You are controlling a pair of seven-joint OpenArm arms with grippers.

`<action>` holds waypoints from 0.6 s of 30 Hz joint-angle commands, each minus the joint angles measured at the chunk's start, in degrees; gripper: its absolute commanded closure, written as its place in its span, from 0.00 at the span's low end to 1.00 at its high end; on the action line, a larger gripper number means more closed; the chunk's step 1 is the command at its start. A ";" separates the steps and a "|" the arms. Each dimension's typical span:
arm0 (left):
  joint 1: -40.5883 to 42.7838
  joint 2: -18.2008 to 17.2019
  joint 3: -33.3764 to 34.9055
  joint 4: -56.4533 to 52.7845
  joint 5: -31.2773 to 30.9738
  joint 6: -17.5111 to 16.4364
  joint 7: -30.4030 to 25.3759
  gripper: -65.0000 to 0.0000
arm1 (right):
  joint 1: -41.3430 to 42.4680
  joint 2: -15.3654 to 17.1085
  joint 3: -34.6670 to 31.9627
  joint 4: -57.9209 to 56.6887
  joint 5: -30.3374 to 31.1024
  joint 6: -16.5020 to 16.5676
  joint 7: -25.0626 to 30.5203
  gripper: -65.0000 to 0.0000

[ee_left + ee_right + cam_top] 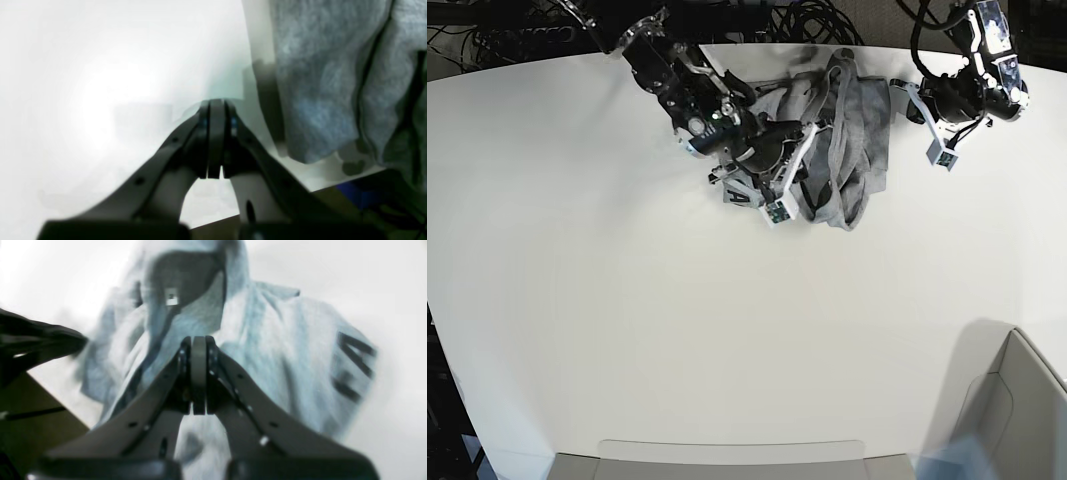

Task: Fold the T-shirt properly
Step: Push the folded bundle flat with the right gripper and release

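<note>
The grey T-shirt (852, 150) lies crumpled at the back of the white table (627, 300). Black letters (353, 366) show on one fold of the T-shirt (267, 350). My right gripper (812, 150) hovers over the heap's left side. In the right wrist view this gripper (199, 340) is shut, pads together, and I see no cloth between them. My left gripper (914, 100) is beside the shirt's right edge. It (217, 101) is shut and empty over bare table, with the T-shirt (317, 83) off to its left.
The table's back edge (333, 188) runs close behind both grippers, with dark cables (807, 20) beyond it. A grey bin (1017, 400) stands at the front right. A low grey tray edge (727, 452) lies along the front.
</note>
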 commanded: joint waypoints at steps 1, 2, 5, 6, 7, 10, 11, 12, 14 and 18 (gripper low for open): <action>0.24 -0.45 -0.12 0.26 0.69 -0.08 0.87 1.00 | 2.15 -1.61 -0.59 -0.80 0.42 0.16 1.39 1.00; 0.24 -0.45 -0.12 0.26 0.69 -0.08 0.87 1.00 | 3.29 -2.49 -1.64 -2.74 0.42 0.34 1.39 1.00; 0.15 -0.45 -0.03 0.26 0.69 -0.08 0.87 1.00 | 7.69 -5.21 -5.07 -8.80 0.33 2.71 1.48 1.00; 0.15 -0.45 0.06 0.26 0.69 -0.08 0.87 1.00 | 9.19 -6.79 -5.78 -11.00 0.33 3.32 1.92 1.00; 0.15 -0.45 0.06 0.26 0.69 -0.08 0.87 1.00 | 10.24 -7.85 -6.13 -12.94 0.33 3.68 2.97 1.00; 0.06 -0.45 0.06 0.26 0.69 -0.08 0.87 1.00 | 14.02 -10.31 -6.39 -21.11 0.33 4.56 6.93 1.00; 0.06 -0.45 0.06 0.26 0.69 -0.08 0.87 1.00 | 15.25 -10.48 -6.39 -24.10 0.50 5.08 8.69 1.00; 0.06 -0.45 0.06 0.26 0.69 -0.08 0.87 1.00 | 16.48 -10.48 -6.92 -27.09 1.38 5.96 10.80 1.00; 0.06 -0.45 0.06 0.26 0.69 -0.08 0.87 1.00 | 18.94 -10.48 -9.20 -30.96 5.34 8.07 14.93 1.00; 0.06 -0.45 0.06 0.26 0.69 -0.08 0.87 1.00 | 22.02 -10.48 -14.39 -35.18 12.90 11.15 21.43 1.00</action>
